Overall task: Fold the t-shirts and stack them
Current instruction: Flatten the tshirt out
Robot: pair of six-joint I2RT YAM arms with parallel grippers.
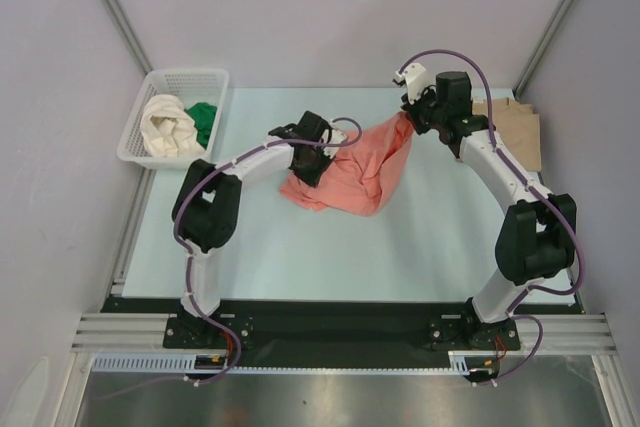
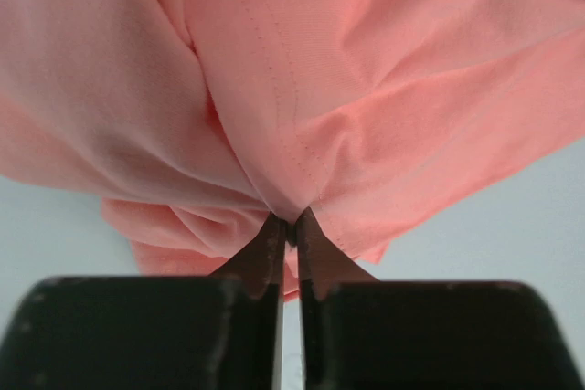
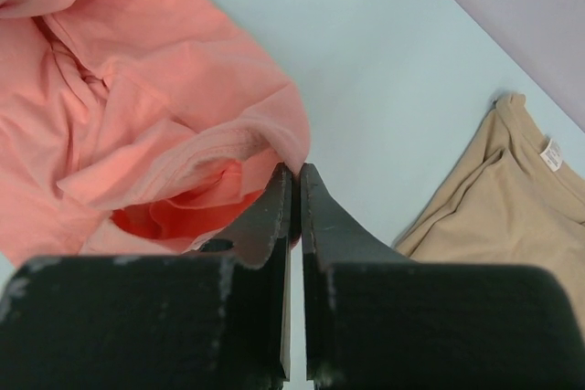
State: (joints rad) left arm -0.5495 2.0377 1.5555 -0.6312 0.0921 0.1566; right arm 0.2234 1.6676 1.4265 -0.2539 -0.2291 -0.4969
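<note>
The salmon-pink t-shirt (image 1: 352, 169) hangs bunched between my two grippers over the middle of the table. My left gripper (image 1: 306, 169) is shut on a fold of the salmon-pink t-shirt (image 2: 366, 89) at its left side. My right gripper (image 1: 412, 119) is shut on an edge of the salmon-pink t-shirt (image 3: 137, 98) at its raised right corner. A tan t-shirt (image 1: 516, 132) lies flat at the back right; it also shows in the right wrist view (image 3: 512, 198). Cream-white (image 1: 168, 130) and green (image 1: 205, 119) t-shirts lie crumpled in the basket.
A white lattice basket (image 1: 196, 78) stands at the table's back left edge. The pale blue table (image 1: 300, 257) is bordered by grey walls and metal posts. A black rail (image 1: 330, 327) runs along the near edge by the arm bases.
</note>
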